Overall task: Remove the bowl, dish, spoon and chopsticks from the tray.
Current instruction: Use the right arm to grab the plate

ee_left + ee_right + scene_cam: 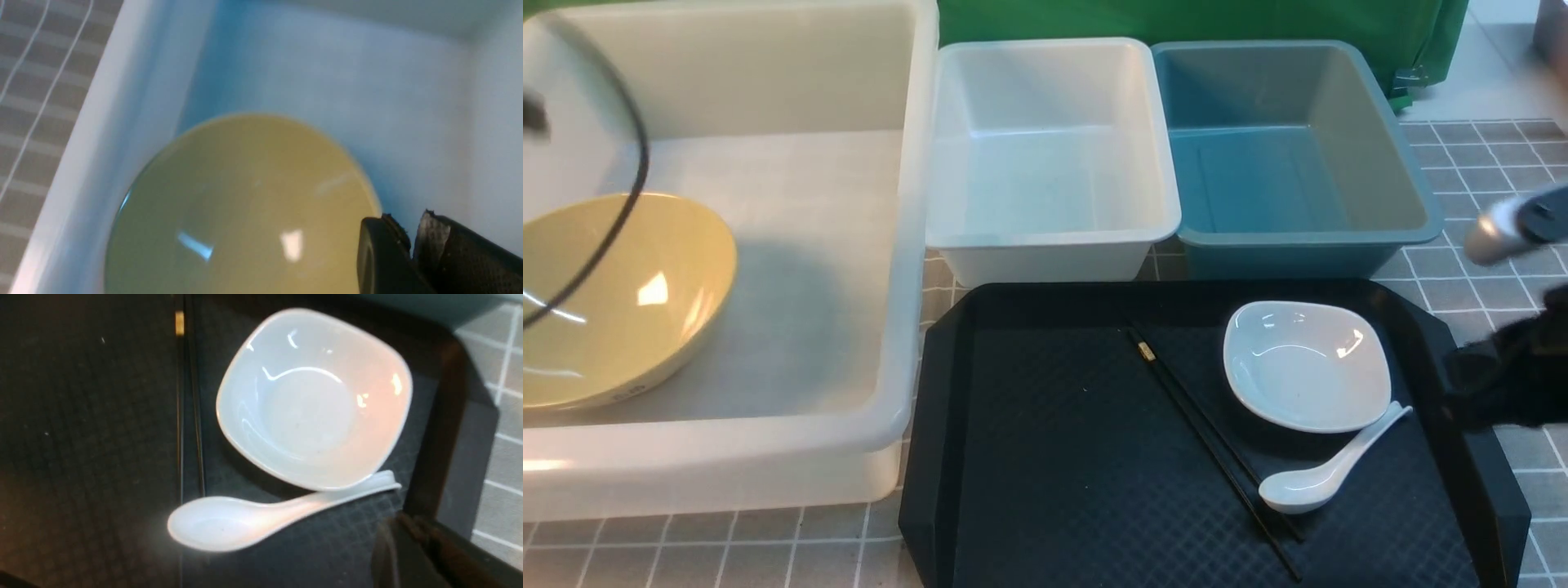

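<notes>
The spoon (pixel 1319 482) is lying against the dish (pixel 1307 367) on the tray (pixel 1054 457), so lifting one is risking dragging the other. Left gripper (pixel 408 222): nearly closed, hold unclear; right gripper (pixel 408 539): slightly open, empty

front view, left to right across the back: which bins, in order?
large white tub, with the bowl inside it → white bin → blue bin
</notes>
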